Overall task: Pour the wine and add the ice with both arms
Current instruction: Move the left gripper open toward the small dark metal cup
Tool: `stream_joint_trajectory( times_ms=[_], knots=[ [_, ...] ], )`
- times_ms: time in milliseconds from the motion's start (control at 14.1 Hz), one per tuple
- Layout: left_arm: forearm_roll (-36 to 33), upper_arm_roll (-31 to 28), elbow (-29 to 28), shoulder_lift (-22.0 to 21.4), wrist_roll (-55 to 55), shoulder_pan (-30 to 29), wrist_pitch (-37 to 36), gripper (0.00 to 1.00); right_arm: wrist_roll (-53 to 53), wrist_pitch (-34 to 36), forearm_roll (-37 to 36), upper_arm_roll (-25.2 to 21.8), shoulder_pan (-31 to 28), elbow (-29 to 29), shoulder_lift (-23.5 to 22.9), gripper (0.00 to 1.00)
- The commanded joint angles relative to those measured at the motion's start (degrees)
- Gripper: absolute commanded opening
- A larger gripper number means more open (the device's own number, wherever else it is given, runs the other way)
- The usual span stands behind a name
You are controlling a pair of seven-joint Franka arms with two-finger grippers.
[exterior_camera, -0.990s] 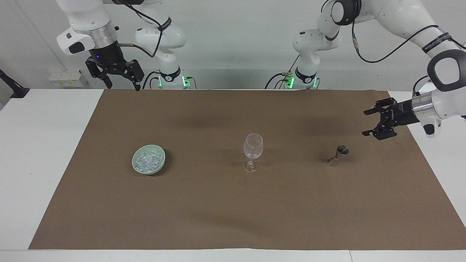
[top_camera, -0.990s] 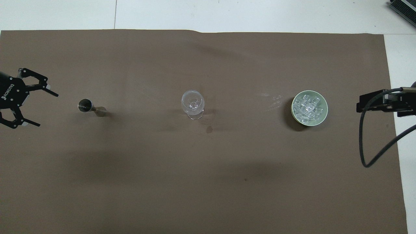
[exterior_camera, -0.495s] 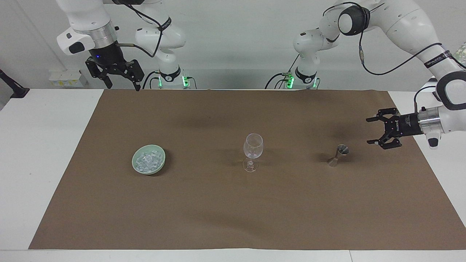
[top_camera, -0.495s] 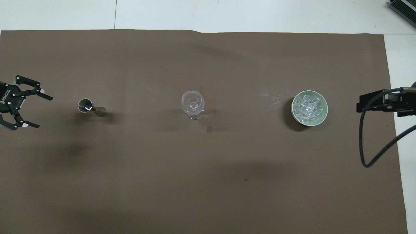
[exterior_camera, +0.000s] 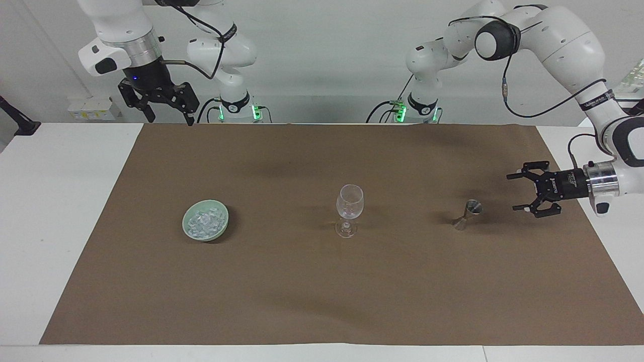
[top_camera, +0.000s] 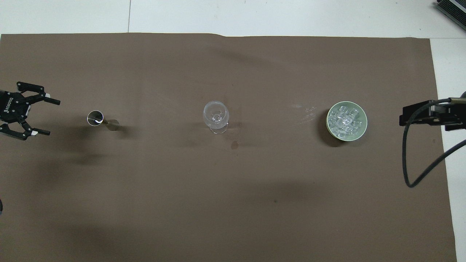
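Note:
An empty wine glass [exterior_camera: 349,201] [top_camera: 216,114] stands mid-mat. A small metal jigger [exterior_camera: 468,213] [top_camera: 100,120] stands toward the left arm's end. A pale green bowl [exterior_camera: 225,217] [top_camera: 365,122] toward the right arm's end holds the ice [exterior_camera: 203,222] [top_camera: 344,120]. My left gripper [exterior_camera: 513,192] [top_camera: 52,118] is open and empty, held slanting down above the mat, pointing at the jigger from a short gap. My right gripper [exterior_camera: 171,120] [top_camera: 418,116] is open and empty, raised over the mat's end beyond the bowl, and waits.
A brown mat [exterior_camera: 322,281] covers most of the white table [exterior_camera: 60,226]. A small dark stain [top_camera: 235,145] lies on the mat just nearer the robots than the glass. The right arm's black cable [top_camera: 406,163] hangs over the mat's end.
My left gripper has come down and turned, now slanting down from above the jigger's height beside it. The right arm, glass, jigger and bowl have not moved.

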State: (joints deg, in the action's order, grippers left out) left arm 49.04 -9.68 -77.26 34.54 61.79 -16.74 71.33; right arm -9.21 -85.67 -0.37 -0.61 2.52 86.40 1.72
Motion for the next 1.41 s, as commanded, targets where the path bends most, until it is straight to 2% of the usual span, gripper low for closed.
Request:
stream_joint_trajectory(
  times_ms=[0,566,849,1202,1344],
  knots=[
    [4.2,0.3,2.1,2.5,1.0,-1.7,-0.8,1.00,1.4,0.2,0.1,0.1,-0.7,0.1,0.2,1.00],
    [8.1,1.8,-0.6,3.6,0.8,-4.0,0.8,1.00,1.4,0.2,0.1,0.1,-0.7,0.1,0.2,1.00],
    [10.0,4.9,-3.1,3.5,-3.0,-5.4,1.3,1.00,1.5,0.2,0.1,0.1,-0.6,0.1,0.2,1.00],
    [12.0,5.7,-5.0,3.9,-5.5,-2.9,2.6,1.00,1.4,0.2,0.1,0.1,-0.6,0.1,0.2,1.00],
    [12.6,5.7,-4.3,6.1,-6.7,-2.6,2.5,1.00,1.4,0.2,0.1,0.1,-0.6,0.1,0.1,1.00]
  ],
)
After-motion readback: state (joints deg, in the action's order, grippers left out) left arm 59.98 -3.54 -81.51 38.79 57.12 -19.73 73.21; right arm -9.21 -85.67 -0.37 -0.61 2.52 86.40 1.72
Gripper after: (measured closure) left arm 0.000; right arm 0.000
